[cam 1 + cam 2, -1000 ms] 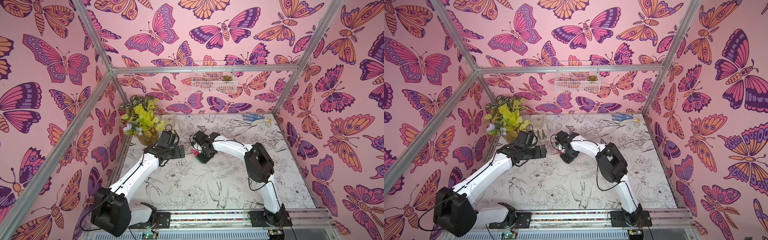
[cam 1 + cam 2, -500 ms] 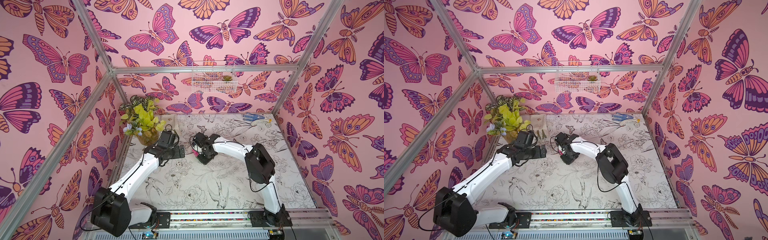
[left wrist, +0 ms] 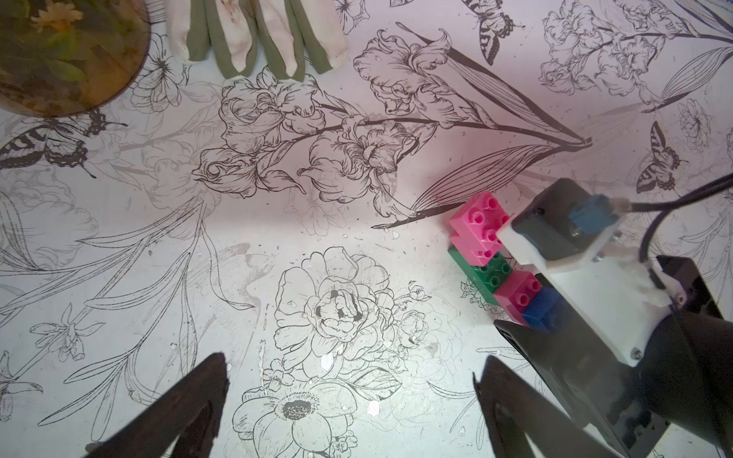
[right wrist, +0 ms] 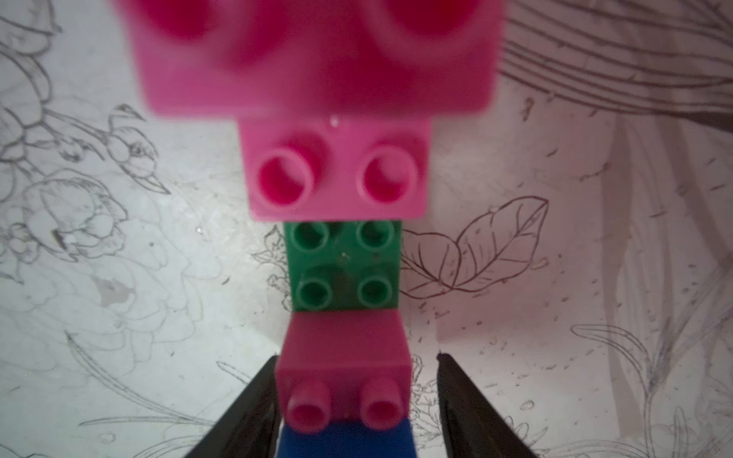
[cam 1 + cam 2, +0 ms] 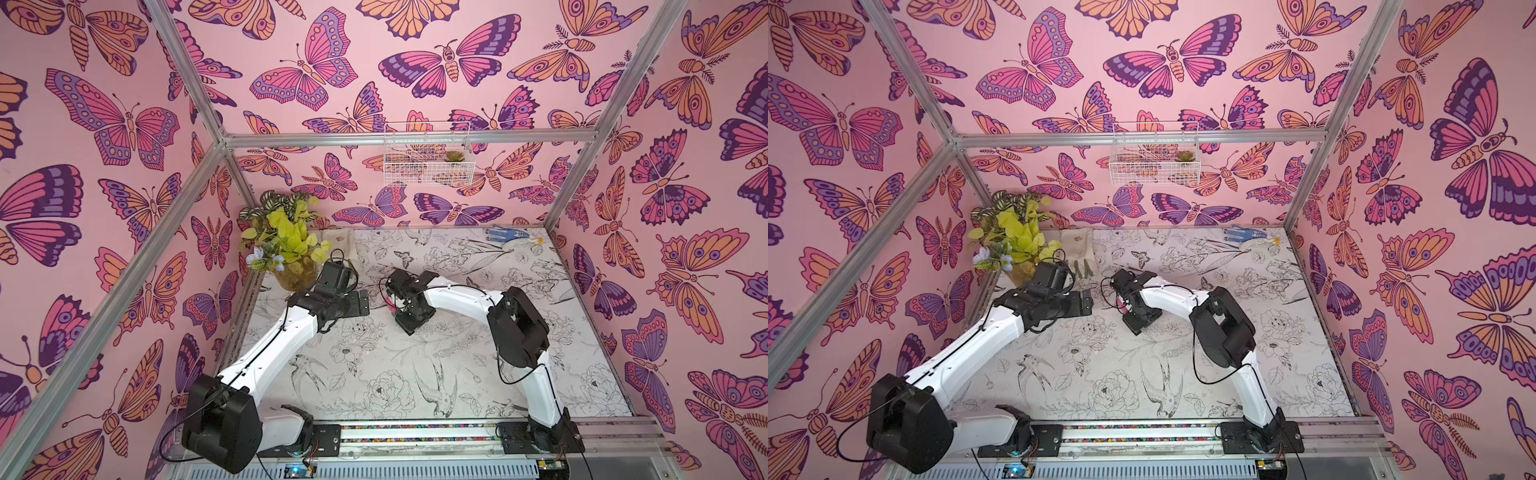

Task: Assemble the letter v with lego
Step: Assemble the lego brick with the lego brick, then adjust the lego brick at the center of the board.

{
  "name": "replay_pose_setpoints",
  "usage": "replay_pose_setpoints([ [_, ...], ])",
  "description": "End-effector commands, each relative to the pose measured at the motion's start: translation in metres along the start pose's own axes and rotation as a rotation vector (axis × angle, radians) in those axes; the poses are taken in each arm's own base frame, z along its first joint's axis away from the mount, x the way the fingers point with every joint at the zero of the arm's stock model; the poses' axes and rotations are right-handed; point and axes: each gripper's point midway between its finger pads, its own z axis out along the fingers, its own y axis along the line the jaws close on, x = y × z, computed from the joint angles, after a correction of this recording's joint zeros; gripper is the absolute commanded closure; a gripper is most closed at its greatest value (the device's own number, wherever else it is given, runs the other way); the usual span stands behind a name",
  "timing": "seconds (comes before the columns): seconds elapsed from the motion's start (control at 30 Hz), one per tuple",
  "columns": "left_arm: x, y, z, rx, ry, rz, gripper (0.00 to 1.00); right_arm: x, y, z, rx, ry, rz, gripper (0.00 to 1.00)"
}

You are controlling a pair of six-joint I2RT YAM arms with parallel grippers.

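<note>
We see the letter v (image 3: 490, 263) standing toward the rear left of the worktop (image 5: 374, 374), well in from every edge. Open printed sheet, line-drawn flowers flecked with scuffs, runs from it to the front and right edges. Near the rear left corner sit a round vase of leaves (image 5: 295, 278) and a cream-and-green glove (image 3: 258, 39). The bricks are glossy moulded plastic with round hollow studs: a green brick (image 4: 343, 265) at the base, pink steps on each end, a blue brick (image 3: 541, 311) on one. The right gripper (image 4: 357, 357) straddles the pink-and-blue arm with its black wedge fingers apart. One finger lies against the brick and the other stands off. The left gripper (image 3: 349, 363) hangs near, fingers spread wide, with the v outside them.
</note>
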Motion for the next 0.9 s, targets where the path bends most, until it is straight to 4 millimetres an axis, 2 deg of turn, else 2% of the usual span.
replay_pose_setpoints([
  [0.0,-0.003,0.004,-0.008,-0.013,-0.006,0.009,0.00,-0.005,0.000,-0.004,0.021,-0.016,0.016,0.37],
  [0.3,-0.004,0.005,-0.009,-0.016,-0.006,0.012,0.00,-0.020,0.006,0.004,-0.012,-0.068,0.024,0.37],
  [0.53,-0.003,0.006,-0.009,-0.019,-0.004,0.013,0.00,-0.026,0.002,0.010,0.001,-0.077,0.036,0.41],
  [0.63,-0.002,0.008,-0.008,-0.024,0.000,0.012,0.00,-0.025,0.002,0.012,-0.005,-0.069,0.034,0.49],
  [0.73,-0.001,0.008,-0.007,-0.023,0.001,0.011,0.00,-0.024,0.002,0.014,-0.004,-0.071,0.024,0.66],
  [0.87,0.000,0.009,-0.007,-0.024,0.005,0.013,0.00,-0.026,0.007,0.010,-0.040,-0.087,0.017,0.71],
])
